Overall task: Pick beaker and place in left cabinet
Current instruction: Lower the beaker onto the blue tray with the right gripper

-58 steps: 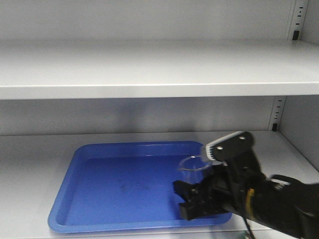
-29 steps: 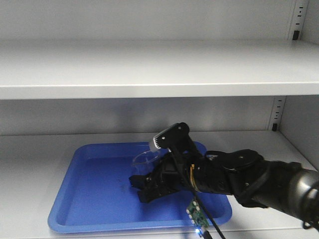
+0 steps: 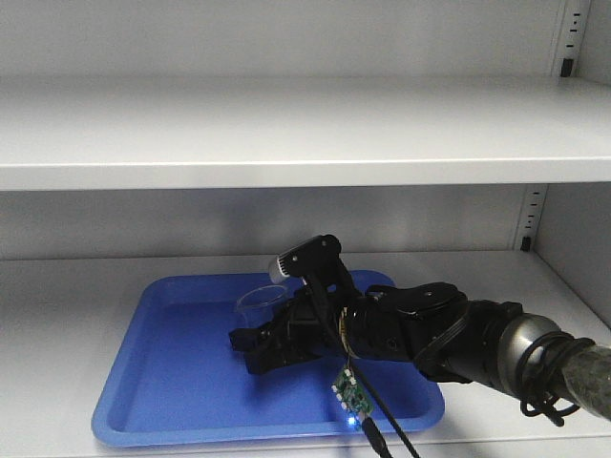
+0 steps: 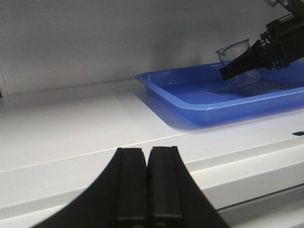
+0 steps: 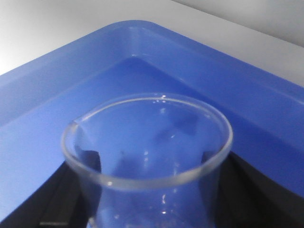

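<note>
The small clear glass beaker point(image 3: 256, 300) is upright between the fingers of my right gripper point(image 3: 254, 347), which is shut on it low inside the blue tray point(image 3: 124, 363). I cannot tell whether its base touches the tray floor. The tray lies on the lower shelf of the pale grey left cabinet point(image 3: 286, 143). In the right wrist view the beaker's rim point(image 5: 147, 142) fills the frame, with a black finger point(image 5: 71, 194) on each side. The left wrist view shows the beaker point(image 4: 236, 53) in the tray point(image 4: 190, 102). My left gripper point(image 4: 148, 153) is shut and empty, at the shelf's front edge.
An upper shelf point(image 3: 286, 172) spans the cabinet just above the arm. Slotted uprights point(image 3: 528, 219) stand at the back right. A small green circuit board with a blue light point(image 3: 349, 393) and cables hang from the right arm over the tray's front.
My right arm has carried the beaker leftward across the tray, from its right rear corner to near the middle of its back half. The left gripper's earlier position is not shown.
</note>
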You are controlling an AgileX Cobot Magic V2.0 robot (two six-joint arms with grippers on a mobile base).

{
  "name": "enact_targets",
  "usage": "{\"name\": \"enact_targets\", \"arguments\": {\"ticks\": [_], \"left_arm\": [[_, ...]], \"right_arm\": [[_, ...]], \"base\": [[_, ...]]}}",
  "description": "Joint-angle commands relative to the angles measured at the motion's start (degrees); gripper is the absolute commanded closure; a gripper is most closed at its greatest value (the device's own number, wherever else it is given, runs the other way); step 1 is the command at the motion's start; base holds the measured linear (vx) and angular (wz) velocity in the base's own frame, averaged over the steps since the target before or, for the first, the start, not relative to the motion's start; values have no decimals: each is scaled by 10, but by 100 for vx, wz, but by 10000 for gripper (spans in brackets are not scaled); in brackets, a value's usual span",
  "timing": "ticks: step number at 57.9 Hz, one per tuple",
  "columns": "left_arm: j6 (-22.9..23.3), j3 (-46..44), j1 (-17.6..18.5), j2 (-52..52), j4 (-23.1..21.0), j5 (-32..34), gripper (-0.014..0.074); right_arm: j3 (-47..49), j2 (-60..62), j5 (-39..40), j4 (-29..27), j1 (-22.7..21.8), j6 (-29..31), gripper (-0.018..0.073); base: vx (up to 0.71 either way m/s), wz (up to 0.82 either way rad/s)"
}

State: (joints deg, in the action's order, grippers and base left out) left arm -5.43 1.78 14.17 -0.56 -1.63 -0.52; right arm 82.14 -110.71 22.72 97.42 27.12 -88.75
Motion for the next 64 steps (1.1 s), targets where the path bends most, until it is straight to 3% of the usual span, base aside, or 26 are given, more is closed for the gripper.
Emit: {"name": "enact_targets", "arguments": {"ticks": [1,10,32,52,64], "left_arm": [[2,9,3,-10,-5,49,596],[2,9,3,-10,-5,49,596],[2,9,3,-10,-5,49,596],[2,9,3,-10,-5,49,596],[2,9,3,-10,-5,49,596]], "right_arm": [[19,25,-8,-24,-2,7,554],[19,8,-18,-82,-2,24,554],[19,-35,110,-286,-2,206,553],[19,-35,132,-282,-2,230,513],[19,-35,136,-282,-2,230,339]], "base": [[0,0],[0,0],[0,0],[0,0],[0,0]]}}
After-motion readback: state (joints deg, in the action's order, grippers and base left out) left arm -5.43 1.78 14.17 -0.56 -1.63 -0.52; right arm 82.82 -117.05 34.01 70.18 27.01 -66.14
